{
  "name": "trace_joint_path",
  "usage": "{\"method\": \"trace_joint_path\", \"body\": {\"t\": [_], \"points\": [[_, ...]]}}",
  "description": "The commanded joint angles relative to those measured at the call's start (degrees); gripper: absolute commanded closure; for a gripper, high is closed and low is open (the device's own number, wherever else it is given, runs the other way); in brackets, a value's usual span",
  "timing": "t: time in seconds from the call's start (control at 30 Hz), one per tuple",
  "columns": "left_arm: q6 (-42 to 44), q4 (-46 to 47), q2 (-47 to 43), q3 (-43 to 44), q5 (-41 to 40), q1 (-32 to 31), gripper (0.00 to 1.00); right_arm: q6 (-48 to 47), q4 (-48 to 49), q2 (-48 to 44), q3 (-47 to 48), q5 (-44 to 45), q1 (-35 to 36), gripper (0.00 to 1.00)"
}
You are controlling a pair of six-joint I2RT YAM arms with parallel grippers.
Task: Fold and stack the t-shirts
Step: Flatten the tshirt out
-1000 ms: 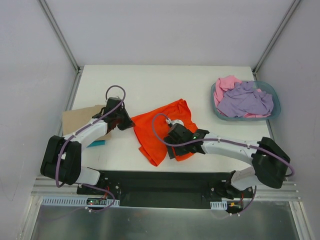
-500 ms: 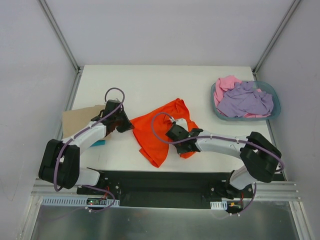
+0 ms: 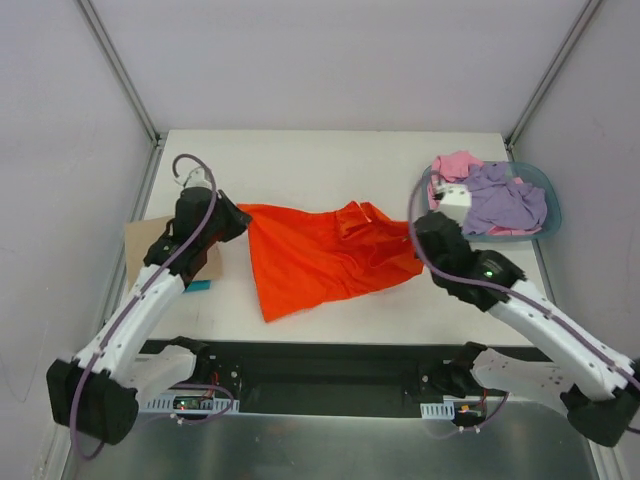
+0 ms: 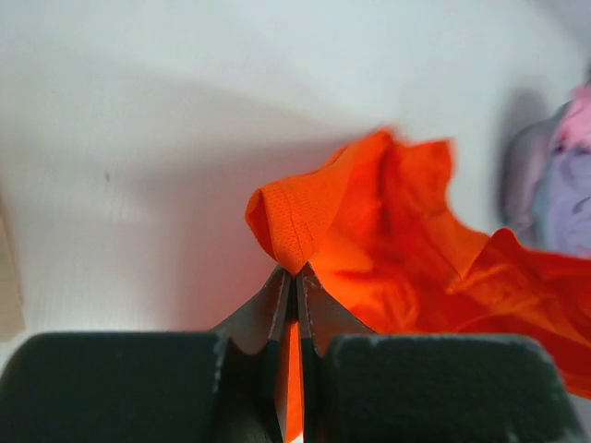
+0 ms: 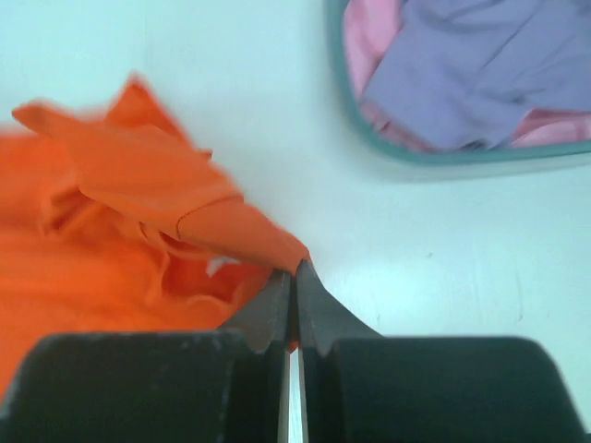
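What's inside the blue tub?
A purple shirt lies crumpled on top of a pink shirt in the tub. The pink one peeks out at the far left corner and along the edges. The tub's bottom, and anything else under the shirts, is covered.

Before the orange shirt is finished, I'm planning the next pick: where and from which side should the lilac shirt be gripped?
I'd pinch a raised fold near the middle of the lilac shirt, coming straight down from above. It lies crumpled on top of the pink shirt inside the basin, whose wall blocks a sideways approach.
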Motion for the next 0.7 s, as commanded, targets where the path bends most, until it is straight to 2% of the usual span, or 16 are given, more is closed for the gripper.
{"method": "trace_joint_path", "body": {"t": [0.0, 0.1, 0.33, 0.57, 0.67], "points": [[3.5, -1.4, -11.5, 6.3, -6.2, -0.3, 1.0, -8.1, -0.6, -12.0, 6.8, 8.8, -3.8, 1.0], [4.6, -1.6, -18.3, 9.1, -5.4, -0.3, 1.0, -13.9, 4.0, -17.8, 10.8, 7.8, -4.1, 1.0], [7.6, -2.9, -29.8, 17.5, -6.3, -0.3, 1.0, -19.4, 3.4, -20.7, 25.0, 3.2, -4.0, 1.0], [9.0, -4.9, -32.6, 22.6, -11.2, -0.3, 1.0, -19.4, 0.6, -22.3, 32.5, -4.0, -4.1, 0.98], [8.4, -5.5, -30.9, 22.6, -14.6, -0.3, 1.0, -15.7, -1.3, -22.1, 31.1, -1.9, -4.1, 0.96]]}}
